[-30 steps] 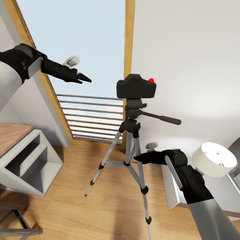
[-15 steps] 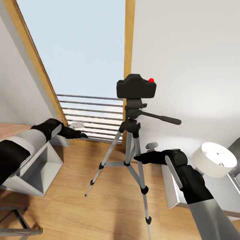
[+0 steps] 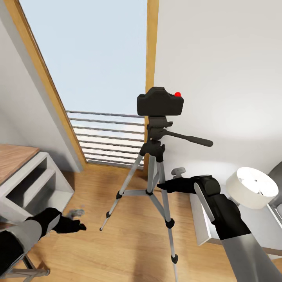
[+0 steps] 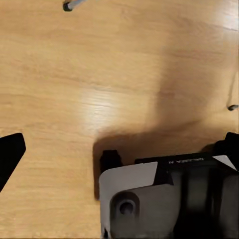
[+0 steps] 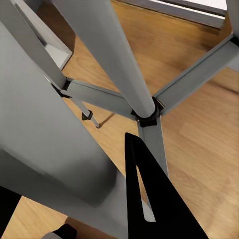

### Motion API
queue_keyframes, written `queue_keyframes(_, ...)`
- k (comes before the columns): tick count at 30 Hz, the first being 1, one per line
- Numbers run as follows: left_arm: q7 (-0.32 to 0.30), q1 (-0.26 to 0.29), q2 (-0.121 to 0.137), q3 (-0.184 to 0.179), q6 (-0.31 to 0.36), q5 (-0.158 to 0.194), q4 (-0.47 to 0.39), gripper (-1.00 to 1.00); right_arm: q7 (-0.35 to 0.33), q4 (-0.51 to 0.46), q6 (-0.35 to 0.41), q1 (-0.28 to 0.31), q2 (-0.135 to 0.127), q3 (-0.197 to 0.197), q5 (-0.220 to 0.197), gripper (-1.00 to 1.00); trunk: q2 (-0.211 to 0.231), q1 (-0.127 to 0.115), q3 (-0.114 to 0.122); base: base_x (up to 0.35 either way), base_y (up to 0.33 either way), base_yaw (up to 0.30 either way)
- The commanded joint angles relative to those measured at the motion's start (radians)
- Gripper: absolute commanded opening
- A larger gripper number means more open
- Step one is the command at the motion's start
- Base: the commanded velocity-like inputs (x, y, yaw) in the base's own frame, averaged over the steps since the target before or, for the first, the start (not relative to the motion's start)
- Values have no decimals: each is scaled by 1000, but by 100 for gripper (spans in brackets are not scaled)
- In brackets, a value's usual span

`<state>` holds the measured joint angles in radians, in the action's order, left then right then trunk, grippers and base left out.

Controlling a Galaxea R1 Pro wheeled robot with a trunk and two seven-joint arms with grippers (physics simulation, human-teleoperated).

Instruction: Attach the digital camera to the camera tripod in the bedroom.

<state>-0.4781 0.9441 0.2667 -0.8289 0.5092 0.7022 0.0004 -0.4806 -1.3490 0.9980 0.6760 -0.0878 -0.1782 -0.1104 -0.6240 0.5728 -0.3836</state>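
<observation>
So the digital camera (image 3: 159, 101) is sitting on top of the camera tripod (image 3: 153, 172) head, right in front of the window (image 3: 90, 58), red button up, and neither gripper is touching it. It looks seated to me, though I can't confirm it's actually locked onto the plate from here.

My left gripper (image 3: 72, 225) hangs low over the wood floor (image 3: 129, 250), well apart from everything. The left wrist view gives me floorboards plus one dark fingertip at the edge, so the jaws look spread wide with nothing between them. The right gripper (image 3: 164, 185) is down by the tripod's centre column, just beside the legs; the right wrist view has the silver leg tubes and spreader braces up close. I can't tell how far those jaws are apart.

Handling-wise: the camera's a small rigid box, probably light, matte so not too slippery. If I need to reseat it I'd pinch the flat sides of the body, staying off the lens and button. The tripod worries me more: tall, skinny legs, top-heavy now. A bump from the right arm could tip it, so I'd steady it at the column, not a leg.
</observation>
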Motion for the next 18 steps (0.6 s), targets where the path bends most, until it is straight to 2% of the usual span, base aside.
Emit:
queue_keyframes(1, -1, -61, 0, -2, -6, 30, 0, 100, 5, 34, 5, 1, -1, -1, 5, -100, -1, 0, -1, 0, 0, 0)
queue_keyframes(2, 1, -120, -2, -2, -22, 51, 0, 100, 5, 34, 5, 1, -1, -1, 5, -100, -1, 0, -1, 0, 0, 0)
queue_keyframes(3, 2, -150, -4, -2, -33, 62, 0, 100, 4, 34, 5, 1, -1, -1, 5, -100, -1, 0, -1, 0, 0, 0)
queue_keyframes(5, 10, -269, -12, -2, -96, 128, 0, 100, 4, 35, 5, 1, -1, -1, 4, -100, -1, 0, -1, 0, 0, 0)
queue_keyframes(6, 14, -298, -14, -2, -115, 152, 0, 100, 4, 35, 5, 1, -1, -1, 4, -100, -1, 0, -1, 0, 0, 0)
queue_keyframes(7, 24, -354, -17, -3, -155, 203, 0, 100, 4, 35, 5, 1, -1, -1, 4, -100, -1, 0, -1, 0, 0, 0)
queue_keyframes(8, 32, -380, -19, -3, -176, 232, 0, 100, 4, 36, 5, 1, -1, -1, 3, -100, -1, 0, -1, 0, 0, 0)
queue_keyframes(10, 85, -472, -39, -3, -256, 358, -1, 100, 4, 36, 5, 1, -1, -1, 3, -100, -1, 0, -1, 0, 0, 0)
queue_keyframes(11, 104, -491, -47, -3, -275, 387, -1, 100, 4, 36, 5, 1, -1, -1, 3, -100, -1, 0, -1, 0, 0, 0)
queue_keyframes(12, 147, -525, -67, -3, -312, 436, -1, 100, 4, 36, 5, 1, -1, -1, 3, -100, -1, 0, -1, 0, 0, 0)
queue_keyframes(13, 172, -539, -77, -3, -330, 454, -1, 100, 4, 36, 5, 1, -1, -1, 3, -100, -1, 0, -1, 0, 0, 0)
queue_keyframes(14, 228, -565, -96, -3, -366, 481, -1, 100, 4, 36, 5, 1, -1, -1, 3, -100, -1, 0, -1, 0, 0, 0)
queue_keyframes(15, 259, -575, -105, -3, -383, 493, -1, 100, 4, 36, 5, 1, -1, -1, 3, -100, -1, 0, -1, 0, 0, 0)
queue_keyframes(16, 328, -590, -120, -3, -410, 510, -1, 100, 4, 36, 6, 1, -1, -1, 3, -100, -1, 0, -1, 0, 0, 0)
queue_keyframes(17, 437, -604, -139, -3, -435, 530, -1, 100, 4, 36, 6, 1, -1, -1, 3, -100, -1, 0, -1, 0, 0, 0)
queue_keyframes(18, 470, -606, -145, -3, -440, 536, -2, 100, 4, 36, 6, 1, -1, -1, 3, -100, -1, 0, -1, 0, 0, 0)
